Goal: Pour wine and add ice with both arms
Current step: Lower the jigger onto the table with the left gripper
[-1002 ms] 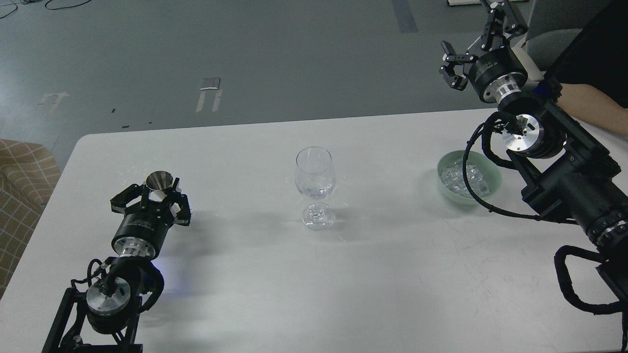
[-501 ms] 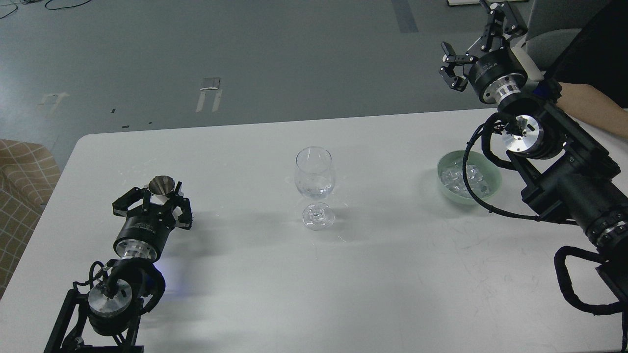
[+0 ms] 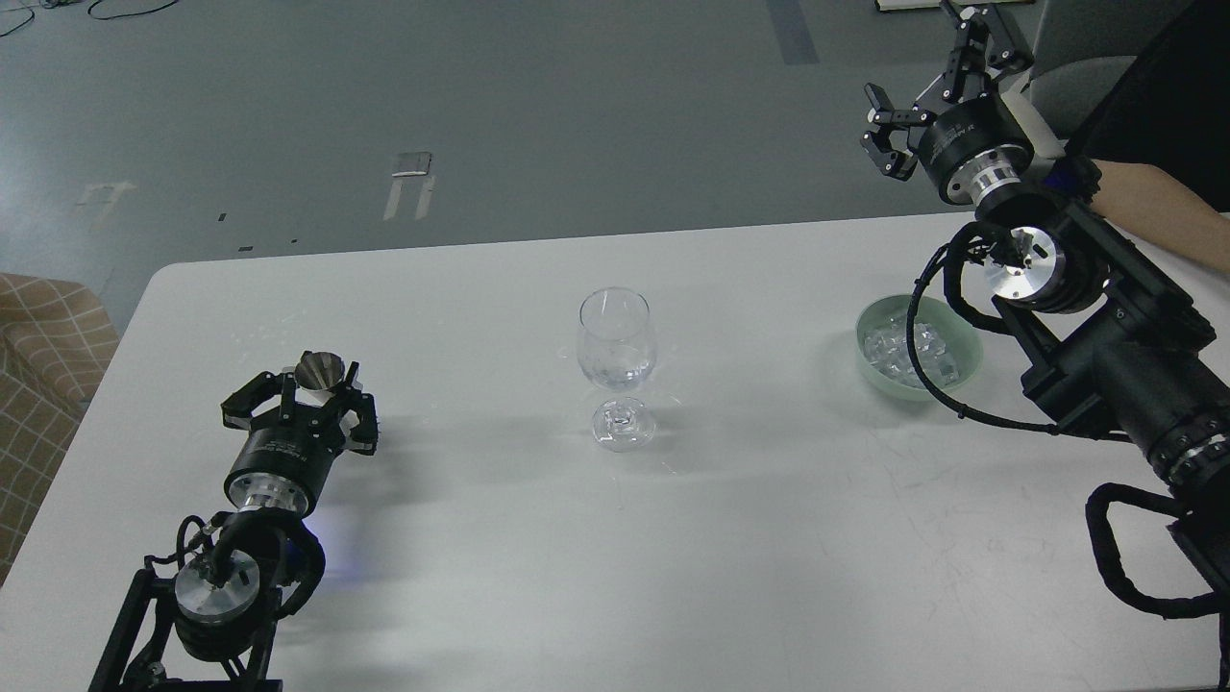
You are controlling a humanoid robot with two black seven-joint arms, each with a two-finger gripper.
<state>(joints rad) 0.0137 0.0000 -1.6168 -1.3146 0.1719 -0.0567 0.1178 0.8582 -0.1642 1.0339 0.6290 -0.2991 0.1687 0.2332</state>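
Observation:
A clear wine glass [image 3: 616, 351] stands upright at the table's middle. A pale green bowl [image 3: 967, 369] at the right holds the ice [image 3: 896, 346], a heap of small clear cubes. My left gripper [image 3: 312, 396] is low over the table's left side, shut on a small metal cone-shaped cup [image 3: 320, 369] that stands upright between its fingers. My right gripper [image 3: 928, 77] is open and empty, raised beyond the table's far right edge, above and behind the bowl. My right arm's cable crosses in front of the bowl.
The white table [image 3: 750, 538] spans the view. A person's bare forearm [image 3: 1153, 204] rests at the far right edge. A checked sofa [image 3: 38, 346] stands left of the table. A grey chair [image 3: 1076, 77] is behind my right gripper.
My left gripper has come down a little with the metal cup in it. My right gripper has hardly moved and stays open.

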